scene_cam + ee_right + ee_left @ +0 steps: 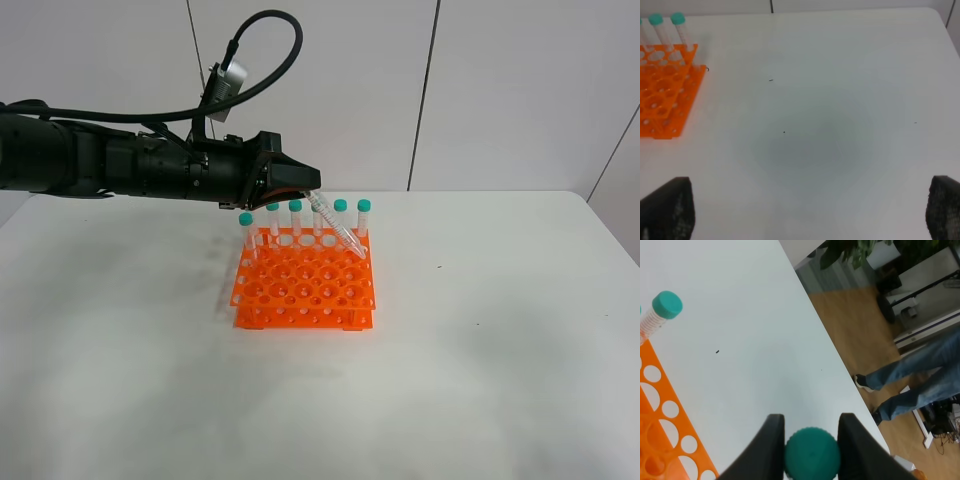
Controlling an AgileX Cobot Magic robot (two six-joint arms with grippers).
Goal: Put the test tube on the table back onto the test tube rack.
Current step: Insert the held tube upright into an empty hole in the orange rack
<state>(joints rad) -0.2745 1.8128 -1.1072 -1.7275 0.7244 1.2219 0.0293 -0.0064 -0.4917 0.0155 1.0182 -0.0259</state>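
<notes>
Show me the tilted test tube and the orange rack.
test tube [338,228]: exterior high view, middle of its clear body.
test tube rack [300,320]: exterior high view, front lower edge.

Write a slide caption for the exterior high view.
Left gripper holds the test tube tilted, tip down over the back of the orange test tube rack on the white table.

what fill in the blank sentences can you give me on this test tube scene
1. The left gripper holds the test tube by its teal ____.
2. That tube is ____, not upright, above the orange test tube rack.
3. The right gripper hangs ____ over the white table, holding nothing.
Missing words: cap; tilted; open.
</notes>
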